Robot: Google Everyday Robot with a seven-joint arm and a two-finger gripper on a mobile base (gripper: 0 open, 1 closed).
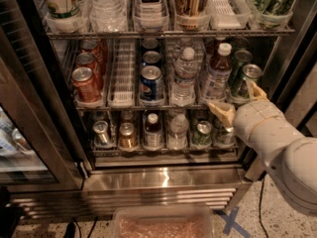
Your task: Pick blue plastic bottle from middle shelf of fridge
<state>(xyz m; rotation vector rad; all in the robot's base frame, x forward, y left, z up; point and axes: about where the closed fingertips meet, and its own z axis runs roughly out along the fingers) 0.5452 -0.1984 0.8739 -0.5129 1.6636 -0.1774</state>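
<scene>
The blue plastic bottle (217,76) stands on the middle shelf (124,104) of the fridge (163,180). It holds amber drink and has a white cap and a pale label. It sits between a clear water bottle (184,78) and green cans (242,78). My gripper (237,101) is open at the shelf's right front. One beige finger (221,112) is just below the bottle's base. The other finger (255,89) is in front of the nearest green can. It holds nothing.
Red cans (86,83) and Pepsi cans (151,83) fill the left lanes, with an empty white lane (121,73) between them. The lower shelf holds cans and small bottles (152,128). The glass door (29,118) stands open on the left. A pink bin (163,224) is on the floor.
</scene>
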